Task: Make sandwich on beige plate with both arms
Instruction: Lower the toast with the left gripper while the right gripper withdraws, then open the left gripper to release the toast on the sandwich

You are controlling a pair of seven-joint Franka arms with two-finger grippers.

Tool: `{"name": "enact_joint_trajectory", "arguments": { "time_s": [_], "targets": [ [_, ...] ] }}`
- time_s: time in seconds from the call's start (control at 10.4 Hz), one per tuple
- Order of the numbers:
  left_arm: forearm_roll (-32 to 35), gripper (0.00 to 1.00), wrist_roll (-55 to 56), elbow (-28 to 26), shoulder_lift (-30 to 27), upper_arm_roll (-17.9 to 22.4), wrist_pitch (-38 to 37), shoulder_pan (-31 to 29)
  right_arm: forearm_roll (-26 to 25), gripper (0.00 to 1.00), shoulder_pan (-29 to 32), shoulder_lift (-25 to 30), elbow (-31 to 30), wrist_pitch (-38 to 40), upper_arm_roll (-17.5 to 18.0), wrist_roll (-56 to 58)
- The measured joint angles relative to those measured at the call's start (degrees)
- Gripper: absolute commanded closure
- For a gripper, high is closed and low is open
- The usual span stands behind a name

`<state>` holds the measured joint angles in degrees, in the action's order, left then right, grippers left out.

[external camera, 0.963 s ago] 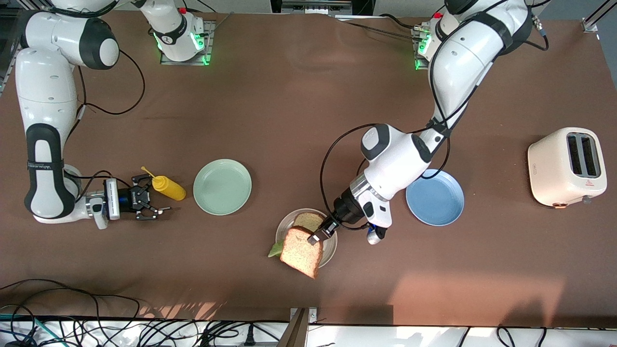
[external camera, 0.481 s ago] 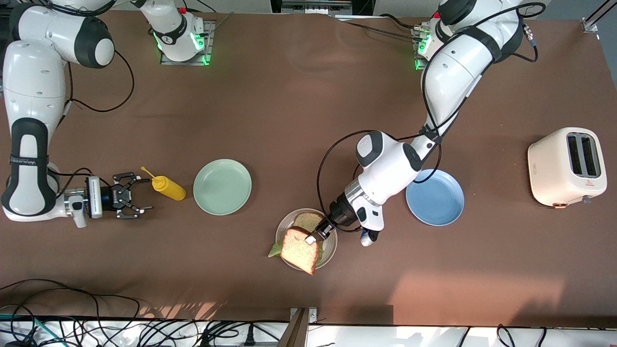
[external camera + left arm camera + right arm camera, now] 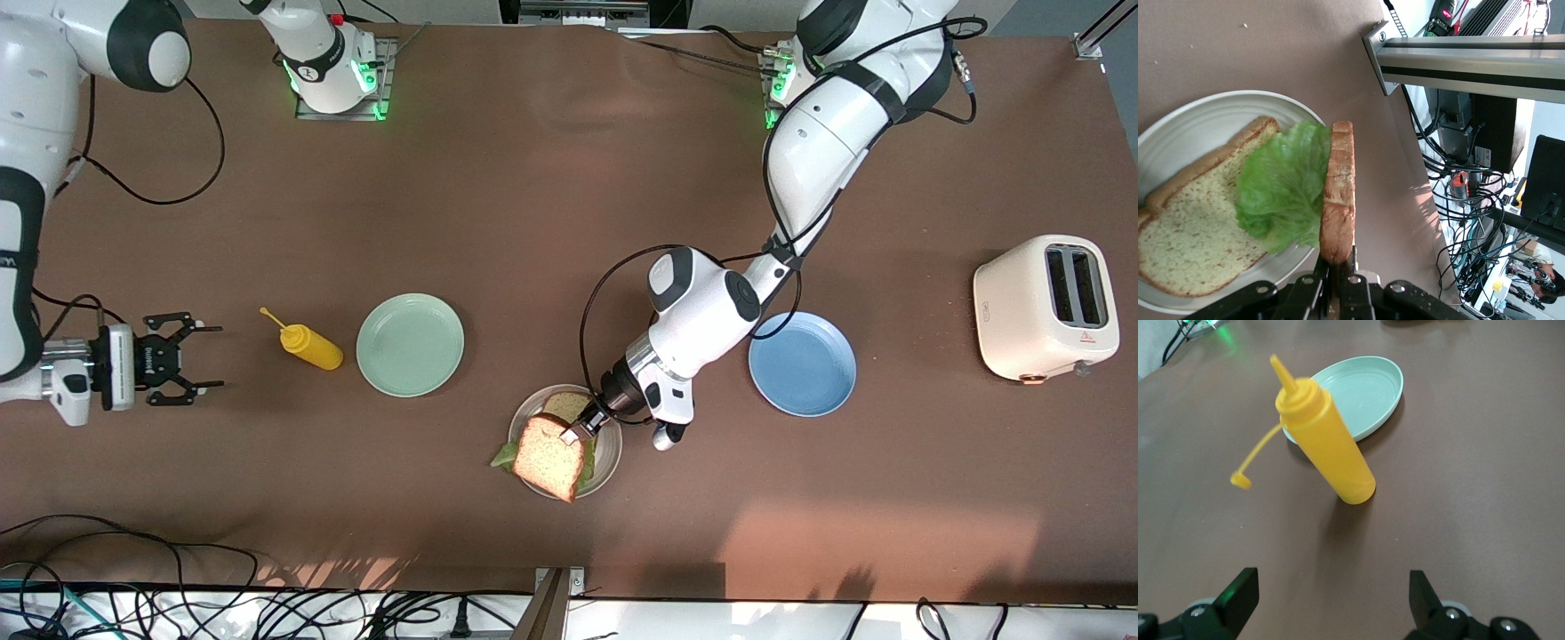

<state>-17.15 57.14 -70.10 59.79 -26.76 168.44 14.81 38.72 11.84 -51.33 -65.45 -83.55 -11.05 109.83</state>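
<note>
Left wrist view: left hand (image 3: 1338,277) pinches grainy bread slice (image 3: 1337,190) upright; right hand (image 3: 1331,600) gapes empty.

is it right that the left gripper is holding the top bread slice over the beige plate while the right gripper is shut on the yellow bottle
Not quite. The left gripper does hold the top bread slice over the beige plate, but the right gripper is open and apart from the yellow bottle, as the right wrist view shows.
</note>
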Motion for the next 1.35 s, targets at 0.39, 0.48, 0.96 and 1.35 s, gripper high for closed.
{"name": "enact_joint_trajectory", "arguments": {
  "time_s": [0.39,0.48,0.96,1.35],
  "targets": [
    [0.0,0.62,0.0,-1.1,0.4,2.1,-0.2,0.4,-7.5,0.00,-2.6,8.2,-3.1,-9.6,2.2,-6.6],
    [0.0,0.33,0.0,-1.7,0.6,2.2,-0.2,0.4,-10.8,0.00,-3.4,10.2,-4.0,-10.2,2.4,-10.6],
    [0.0,0.00,-0.1,-3.3,1.1,2.3,-0.2,0.7,-24.6,0.00,-9.0,22.6,-8.1,-10.2,2.7,-42.8],
    [0.4,0.00,-2.0,-5.3,1.1,2.5,-3.5,0.6,-30.0,0.00,-14.5,31.8,-13.5,-10.2,2.8,-74.4]
  ]
}}
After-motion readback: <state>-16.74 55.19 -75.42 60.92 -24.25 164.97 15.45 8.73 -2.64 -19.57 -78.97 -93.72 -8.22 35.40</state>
